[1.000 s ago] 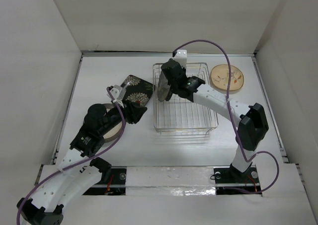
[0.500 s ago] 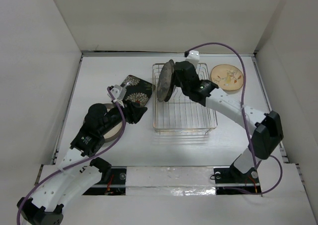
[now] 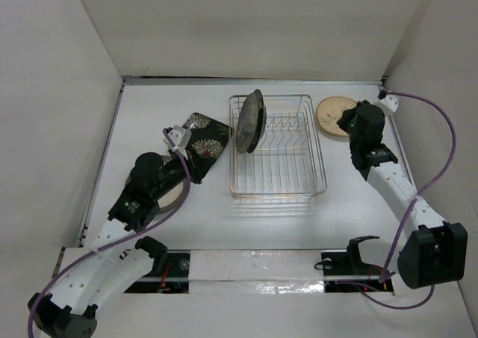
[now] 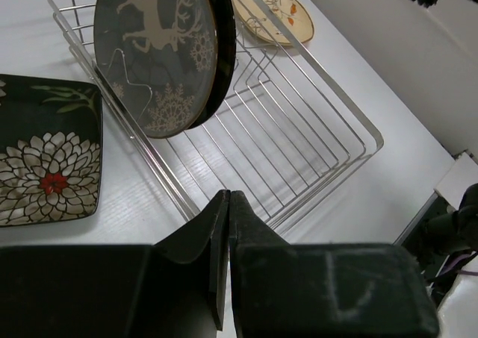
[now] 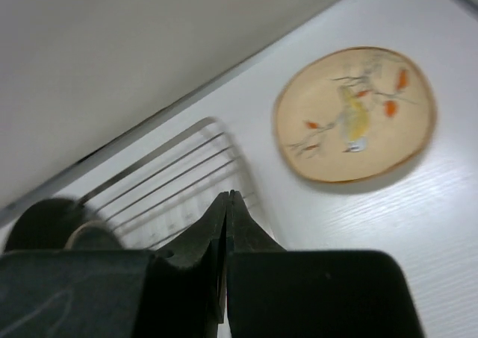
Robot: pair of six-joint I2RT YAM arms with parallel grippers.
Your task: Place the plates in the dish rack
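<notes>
On the white tabletop (image 3: pixel 157 114) the dish rack (image 3: pixel 278 196) holds the dark grey deer plate (image 3: pixel 250 121) on edge at its far left end, with the black square plate (image 3: pixel 203 139) flat just left of it, the tan plate (image 3: pixel 331 116) just right, and the left gripper (image 4: pixel 227 204) and right gripper (image 5: pixel 226 204) both pinched closed, empty.

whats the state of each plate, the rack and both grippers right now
deer plate: upright in the rack
dish rack: holding two plates
square flower plate: flat on table
tan plate: flat on table
brown-rimmed plate: flat on table, partly hidden
left gripper: shut, empty
right gripper: shut, empty
</notes>
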